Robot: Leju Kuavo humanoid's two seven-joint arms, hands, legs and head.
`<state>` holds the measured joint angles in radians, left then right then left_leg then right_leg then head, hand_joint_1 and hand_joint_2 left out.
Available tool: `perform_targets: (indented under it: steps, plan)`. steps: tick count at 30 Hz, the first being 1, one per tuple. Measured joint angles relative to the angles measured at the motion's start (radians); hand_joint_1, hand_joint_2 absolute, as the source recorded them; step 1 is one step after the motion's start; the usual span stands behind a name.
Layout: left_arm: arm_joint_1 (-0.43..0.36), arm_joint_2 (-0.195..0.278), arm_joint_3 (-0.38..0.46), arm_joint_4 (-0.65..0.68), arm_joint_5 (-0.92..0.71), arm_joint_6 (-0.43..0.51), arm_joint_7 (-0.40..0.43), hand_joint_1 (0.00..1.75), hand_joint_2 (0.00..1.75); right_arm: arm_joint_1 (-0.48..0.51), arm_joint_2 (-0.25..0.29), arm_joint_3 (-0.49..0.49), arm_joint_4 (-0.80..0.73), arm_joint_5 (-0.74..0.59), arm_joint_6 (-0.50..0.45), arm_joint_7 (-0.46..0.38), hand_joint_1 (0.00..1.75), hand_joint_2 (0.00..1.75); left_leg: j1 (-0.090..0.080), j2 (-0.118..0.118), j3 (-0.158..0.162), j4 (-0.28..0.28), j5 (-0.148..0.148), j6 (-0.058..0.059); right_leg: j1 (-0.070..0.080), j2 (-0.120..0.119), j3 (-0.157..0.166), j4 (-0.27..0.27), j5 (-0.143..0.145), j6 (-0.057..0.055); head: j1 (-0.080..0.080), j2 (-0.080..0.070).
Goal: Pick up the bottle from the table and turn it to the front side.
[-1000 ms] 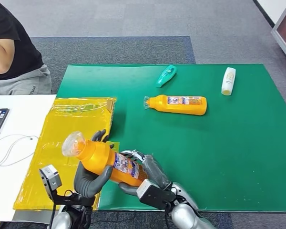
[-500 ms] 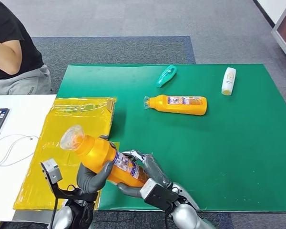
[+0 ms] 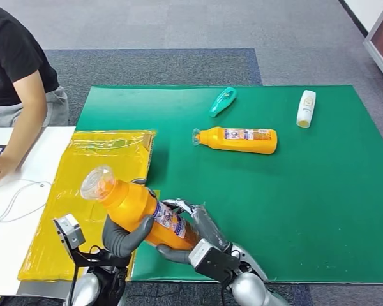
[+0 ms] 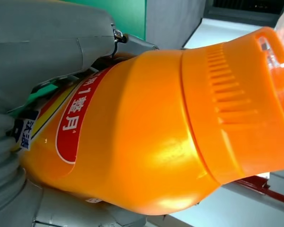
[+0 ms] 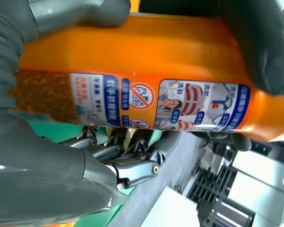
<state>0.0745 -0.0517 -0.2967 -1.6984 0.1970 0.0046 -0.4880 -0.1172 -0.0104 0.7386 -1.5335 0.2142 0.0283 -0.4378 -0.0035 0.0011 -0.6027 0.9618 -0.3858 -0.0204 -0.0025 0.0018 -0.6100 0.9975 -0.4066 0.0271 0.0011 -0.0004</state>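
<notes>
orange bottle [image 3: 141, 213] held clear of the green surface [image 3: 300, 210], near its front edge, tilted with the cap up and to the left. left hand [image 3: 123, 237] wraps the neck end; right hand [image 3: 195, 233] cups the base, fingers curled on it. judged best: rotate slowly about the long axis, one hand gripping at all times.
</notes>
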Motion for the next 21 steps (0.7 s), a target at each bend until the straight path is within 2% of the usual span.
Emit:
perform_targets:
  steps: [12, 21]
  plan:
    - [0.037, 0.058, 0.030, 0.001, -0.084, 0.048, 0.012, 1.75, 1.75, -0.002, -0.004, 0.002, -0.046, -0.027, -0.016, -0.017, 0.00, 1.75, 0.000, 0.001, 0.000, 0.000, 0.000, -0.001, 0.000, 0.001, -0.001, 0.000, 0.000, 0.000, 0.000, 0.000]
    - [0.067, 0.146, 0.084, 0.000, -0.280, 0.043, 0.066, 1.75, 1.75, 0.021, -0.004, -0.006, -0.049, -0.025, -0.028, -0.017, 0.00, 1.75, 0.000, 0.001, 0.000, 0.000, 0.000, -0.001, 0.001, 0.001, -0.001, 0.000, 0.000, -0.001, 0.000, 0.000]
